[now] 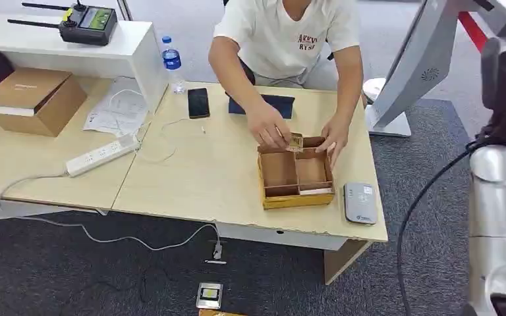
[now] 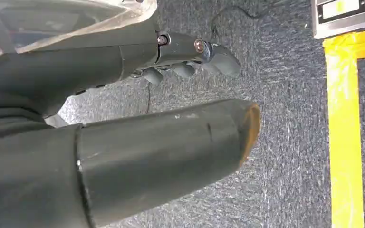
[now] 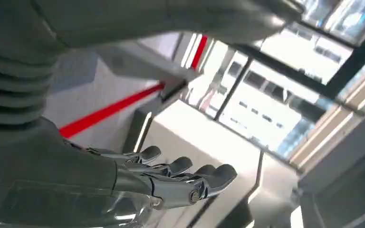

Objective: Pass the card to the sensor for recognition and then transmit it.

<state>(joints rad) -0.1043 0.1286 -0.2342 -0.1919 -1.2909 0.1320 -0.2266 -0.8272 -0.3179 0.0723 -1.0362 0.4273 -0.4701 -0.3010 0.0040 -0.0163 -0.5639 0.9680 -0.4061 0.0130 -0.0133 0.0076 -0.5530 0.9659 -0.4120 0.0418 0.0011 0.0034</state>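
Right arm: seen at the right edge of the head view as silver segments with a black cable running down beside it.
Right hand (image 3: 171, 183): seen in its wrist view with fingers (image 3: 216, 175) stretched out nearly straight and side by side, the thumb apart from them; nothing is held. Behind it a red stripe and bright window panes are seen.
Left hand (image 2: 190, 54): seen in its wrist view above grey carpet, fingers slightly bent with a wide gap to the thick thumb (image 2: 171, 152); nothing is held.
Floor: grey carpet is crossed by yellow tape (image 2: 344, 133), and a small silver device (image 1: 209, 295) lies in front of the table.
Table (image 1: 191, 178): a light wooden top, with a person seated at the far side.
Wooden box (image 1: 296, 173): divided into compartments and placed near the table's front right part.
Card (image 1: 295, 142): held at the far edge of the wooden box between the fingers of the person's hand (image 1: 268, 130); the person's other hand (image 1: 334, 137) rests on the box's far right corner.
Sensor (image 1: 360, 203): a grey-white reader lying flat just right of the wooden box, close to the table's front edge.
Other items: a black phone (image 1: 198, 102), a water bottle (image 1: 171, 60), a white power strip (image 1: 102, 155), a cardboard box (image 1: 31, 100).
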